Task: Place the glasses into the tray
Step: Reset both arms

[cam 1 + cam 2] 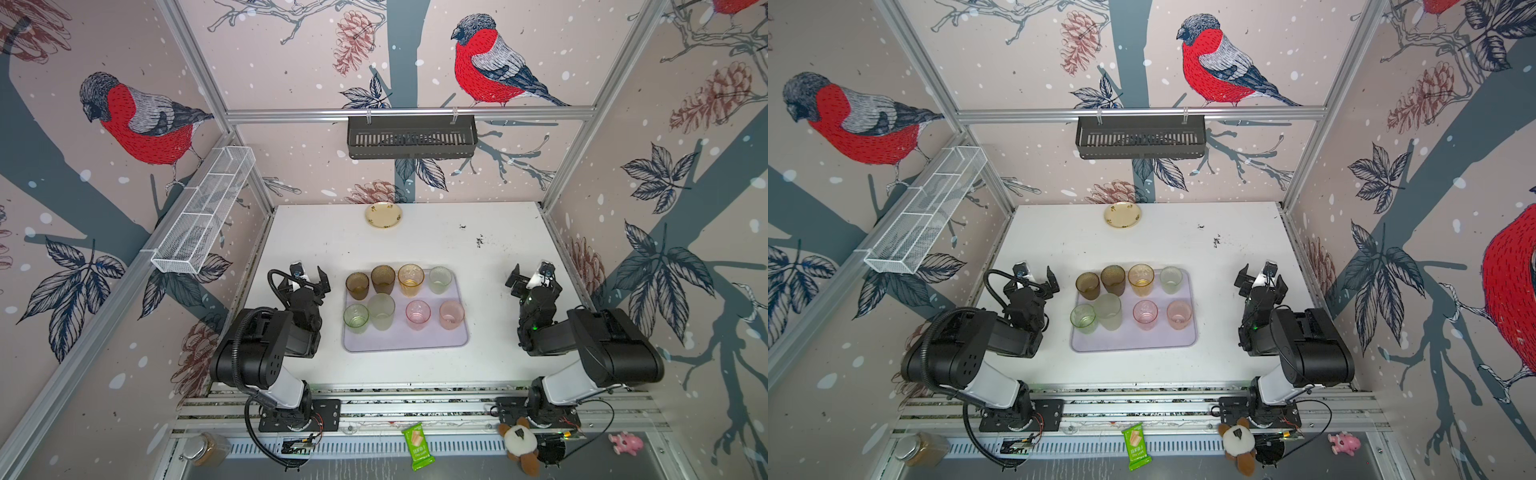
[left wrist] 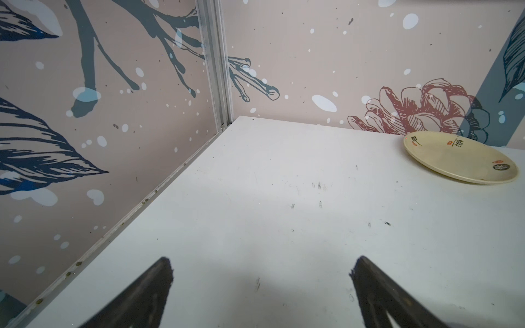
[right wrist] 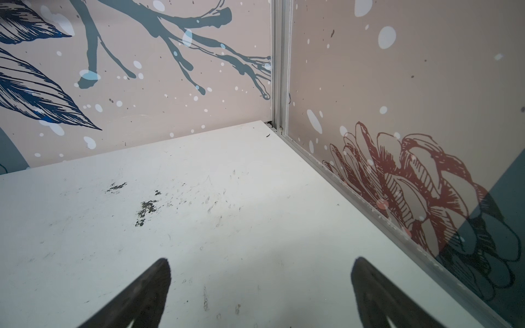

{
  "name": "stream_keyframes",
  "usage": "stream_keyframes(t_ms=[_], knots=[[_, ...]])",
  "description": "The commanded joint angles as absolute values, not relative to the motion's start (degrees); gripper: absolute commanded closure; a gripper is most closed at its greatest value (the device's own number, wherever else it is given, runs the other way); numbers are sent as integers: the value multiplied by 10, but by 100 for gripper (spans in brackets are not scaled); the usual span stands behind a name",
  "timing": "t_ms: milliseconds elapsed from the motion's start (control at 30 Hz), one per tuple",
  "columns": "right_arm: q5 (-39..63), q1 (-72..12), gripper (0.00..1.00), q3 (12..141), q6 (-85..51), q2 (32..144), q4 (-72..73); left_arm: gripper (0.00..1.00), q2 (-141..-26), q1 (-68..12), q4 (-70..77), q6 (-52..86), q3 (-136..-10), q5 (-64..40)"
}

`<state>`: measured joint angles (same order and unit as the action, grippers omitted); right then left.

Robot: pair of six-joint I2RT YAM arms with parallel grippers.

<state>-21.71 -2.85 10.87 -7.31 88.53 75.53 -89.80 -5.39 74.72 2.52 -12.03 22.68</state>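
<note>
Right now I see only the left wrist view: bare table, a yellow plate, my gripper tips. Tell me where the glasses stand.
Observer: All eight glasses stand upright on the tray, in two rows of four.
Operator: Report the right gripper.
Observer: The right gripper is open and holds nothing, off the tray's right side.
Operator: Place my left gripper against the tray.
Observer: The left gripper hangs open off the tray's left side, nearest the brown glass and not touching it.
</note>
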Motion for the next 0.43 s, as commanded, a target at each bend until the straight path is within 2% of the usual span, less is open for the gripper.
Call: stream_keyframes(t_ms=[0, 400], knots=[[-222, -29, 0, 107, -67, 885, 780, 1, -899, -54, 784, 12, -123, 237], [-222, -29, 0, 106, -66, 885, 782, 1, -898, -54, 781, 13, -125, 233]])
